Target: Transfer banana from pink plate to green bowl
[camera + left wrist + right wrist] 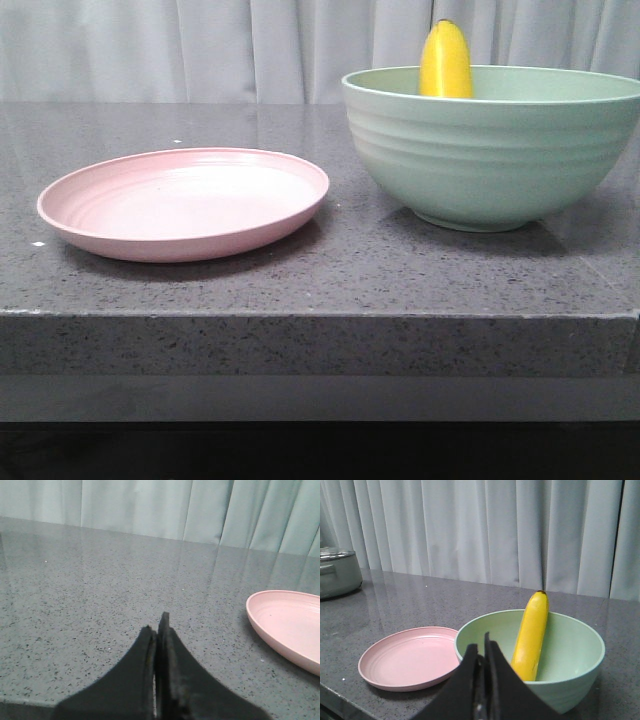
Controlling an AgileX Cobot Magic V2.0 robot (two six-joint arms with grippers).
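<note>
The banana [446, 62] leans upright inside the green bowl [490, 150] at the right of the table, its dark tip poking above the rim. In the right wrist view the banana [531, 635] rests against the green bowl's [570, 645] far wall. The pink plate [185, 200] lies bare at the left, also shown as the pink plate [407, 657] and the pink plate [290, 625]. My left gripper [157, 630] is shut with nothing in it, over bare counter beside the plate. My right gripper [481, 647] is shut and holds nothing, just short of the bowl's near rim. Neither gripper shows in the front view.
The grey speckled counter [320, 270] ends in a front edge close to the plate and bowl. A metal pot [335, 572] stands far off to the side in the right wrist view. Pale curtains [200, 45] hang behind the table.
</note>
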